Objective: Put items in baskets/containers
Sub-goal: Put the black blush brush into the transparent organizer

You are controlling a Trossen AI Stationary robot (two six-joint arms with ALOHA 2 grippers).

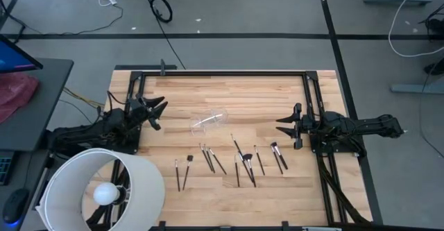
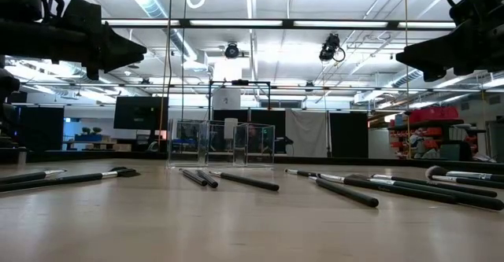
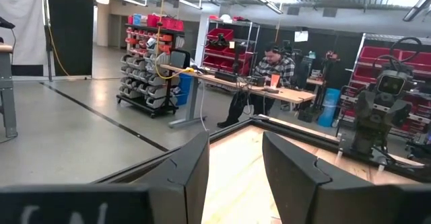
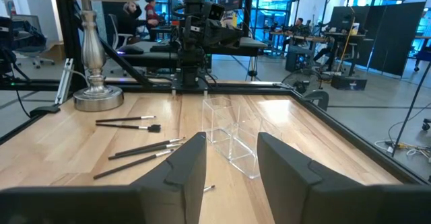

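The light wooden slatted worktop (image 1: 229,92) with its black frame carries every task item. The slim makeup brushes with thin dark handles (image 1: 229,163) lie flat in a loose row along the near half of the worktop, some crossing or touching one another, none held. In the low view the same brushes (image 2: 346,190) rest on the surface, with small bristle tips visible on several. The small transparent clear plastic container (image 1: 209,120) sits beyond the brushes, near the middle of the worktop, apart from them; in the right wrist view it (image 4: 230,133) appears as a clear square-sided vessel with nothing visible inside it.

The left claw (image 1: 157,113) hangs above the left edge of the worktop, well apart from container and brushes. Its two dark fingers (image 3: 190,177) stand apart with a clear gap and grip nothing. The right claw (image 1: 287,125) hangs above the right edge, also well apart from the items. Its fingers (image 4: 188,170) likewise stand apart and hold nothing.

A large white lampshade (image 1: 104,189) stands at the near left corner; its silver lamp base (image 4: 97,93) rests on the worktop.
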